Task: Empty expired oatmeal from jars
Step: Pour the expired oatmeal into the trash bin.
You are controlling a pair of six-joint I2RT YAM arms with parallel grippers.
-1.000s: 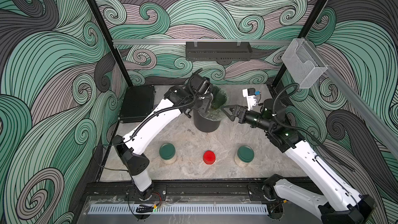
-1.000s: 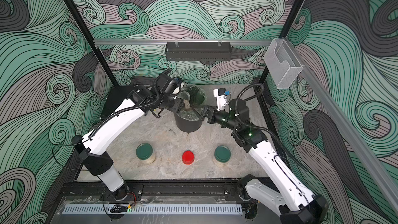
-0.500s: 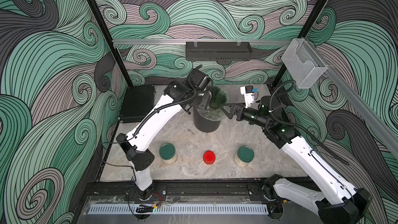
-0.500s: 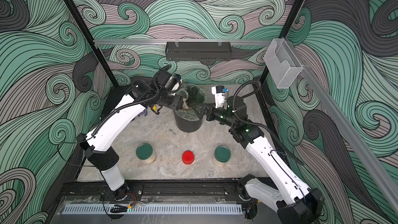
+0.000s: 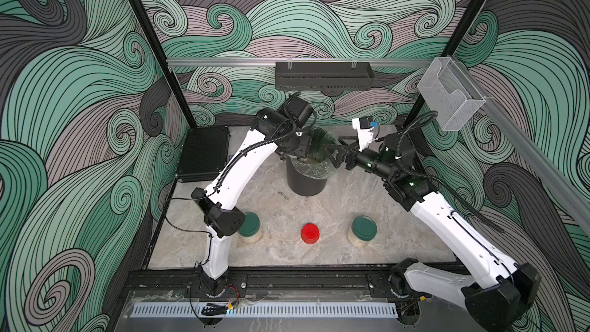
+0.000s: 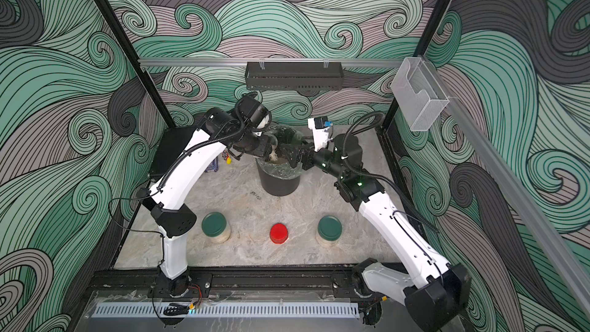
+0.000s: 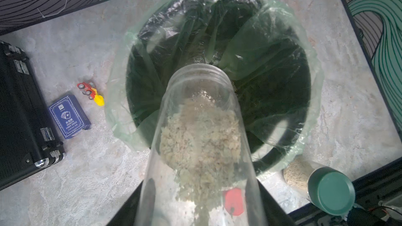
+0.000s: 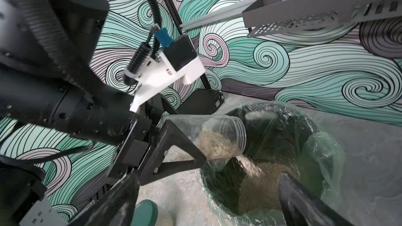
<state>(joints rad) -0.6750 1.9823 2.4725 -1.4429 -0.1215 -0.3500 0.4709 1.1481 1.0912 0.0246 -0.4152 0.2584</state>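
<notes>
My left gripper [image 7: 202,192] is shut on an open, lidless clear jar [image 7: 200,96], tilted mouth-down over the black bin [image 5: 306,183]. Oatmeal [image 7: 200,135] slides along inside the jar and streams from its mouth [image 8: 250,166] onto a tan heap in the liner [image 8: 261,183]. My right gripper [image 8: 206,179] stands open over the bin's near rim with nothing between its fingers; in a top view it [image 5: 332,154] faces the left gripper [image 5: 303,151] across the bin. Near the front, two green-lidded jars stand with a loose red [image 5: 310,233] lid between them.
A black case [image 5: 204,153] lies at the back left. A blue card box [image 7: 69,116] and a small toy car [image 7: 89,90] sit between it and the bin. A black rack [image 5: 322,76] and a clear holder [image 5: 450,100] hang on the walls.
My right gripper has moved up a little and toward the back of the bin. The left arm has shifted a little while holding the tilted jar over the bin.
</notes>
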